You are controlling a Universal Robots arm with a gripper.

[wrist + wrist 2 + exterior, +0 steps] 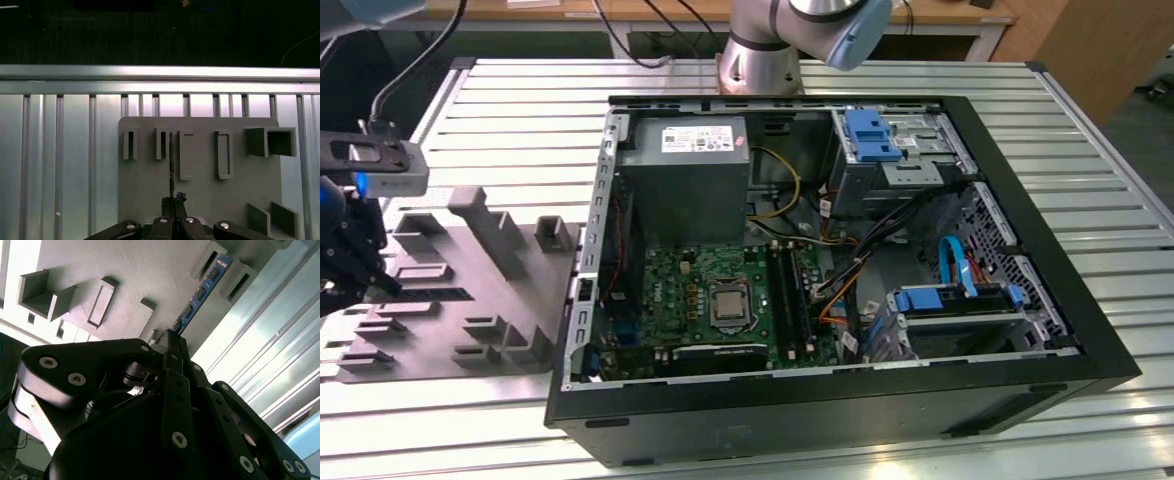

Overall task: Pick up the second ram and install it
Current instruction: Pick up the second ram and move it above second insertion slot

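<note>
The second ram (202,290) is a thin stick with a blue face and dark chips, held on edge above the grey fixture plate (125,270). In the first wrist view the second ram (170,165) shows as a narrow dark line running across the fixture plate (200,200). My gripper (170,340) is shut on the near end of the stick, its fingertips pressed together around it (173,201). In the exterior view my gripper (374,285) hangs over the fixture plate (467,290) at the exterior view's left, well apart from the green board (680,285) and its long black slots (787,290).
The open black computer case (854,400) lies at centre with a grey power supply (683,170), blue drive brackets (874,135) and loose cables (854,270). The arm's base (761,60) stands behind the case. Everything rests on a ribbed aluminium table (1107,210).
</note>
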